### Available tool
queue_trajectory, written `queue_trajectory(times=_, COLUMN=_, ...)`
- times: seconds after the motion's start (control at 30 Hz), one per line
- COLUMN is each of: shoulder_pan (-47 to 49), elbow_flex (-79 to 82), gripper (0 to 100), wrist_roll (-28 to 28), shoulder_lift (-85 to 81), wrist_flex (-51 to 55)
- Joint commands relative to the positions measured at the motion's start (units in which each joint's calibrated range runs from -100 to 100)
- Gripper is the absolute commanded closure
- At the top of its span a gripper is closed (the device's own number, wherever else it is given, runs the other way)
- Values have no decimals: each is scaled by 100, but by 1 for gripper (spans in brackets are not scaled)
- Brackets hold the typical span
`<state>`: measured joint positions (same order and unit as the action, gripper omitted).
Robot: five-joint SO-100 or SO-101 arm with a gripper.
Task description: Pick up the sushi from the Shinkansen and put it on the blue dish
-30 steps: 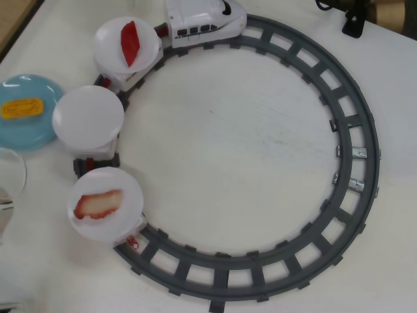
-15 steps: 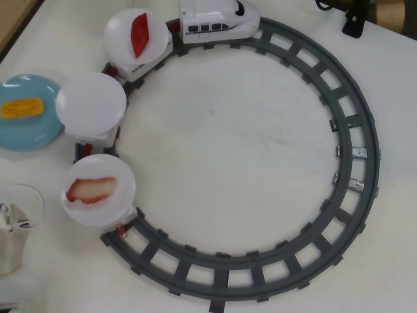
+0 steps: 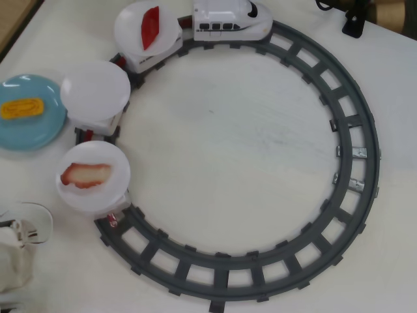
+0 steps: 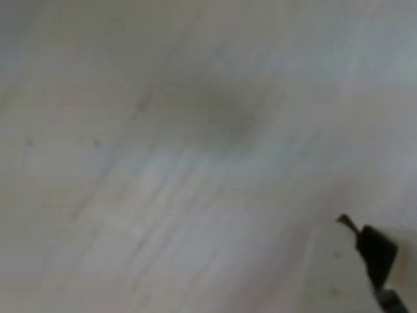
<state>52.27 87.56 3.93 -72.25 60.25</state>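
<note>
The yellow-orange egg sushi (image 3: 23,107) lies on the light-blue dish (image 3: 39,137) at the left edge of the overhead view. The white Shinkansen (image 3: 231,19) stands on the track at the top and pulls three round white plate cars. The first car (image 3: 130,29) carries a red piece (image 3: 150,27), the middle car (image 3: 96,91) is bare, and the last car (image 3: 98,195) carries a pink-and-white striped piece (image 3: 86,175). A white part of my arm (image 3: 16,251) shows at the bottom left corner, apart from the dish. The wrist view is blurred, with only one dark fingertip (image 4: 376,251) over the pale table; the jaws' state does not show.
The grey circular track (image 3: 365,140) fills most of the white table. A black stand foot (image 3: 355,19) sits at the top right. A wooden table edge (image 3: 10,23) runs at the top left.
</note>
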Motion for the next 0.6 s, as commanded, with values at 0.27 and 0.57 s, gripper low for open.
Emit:
queue_trajectory(times=0.27, shoulder_pan=11, elbow_flex=334, gripper=97, wrist_roll=-1, shoulder_lift=-1274, wrist_flex=357)
queue_trajectory(times=0.57, shoulder_pan=-33, elbow_flex=505, gripper=97, wrist_roll=-17, shoulder_lift=-2178, wrist_flex=892)
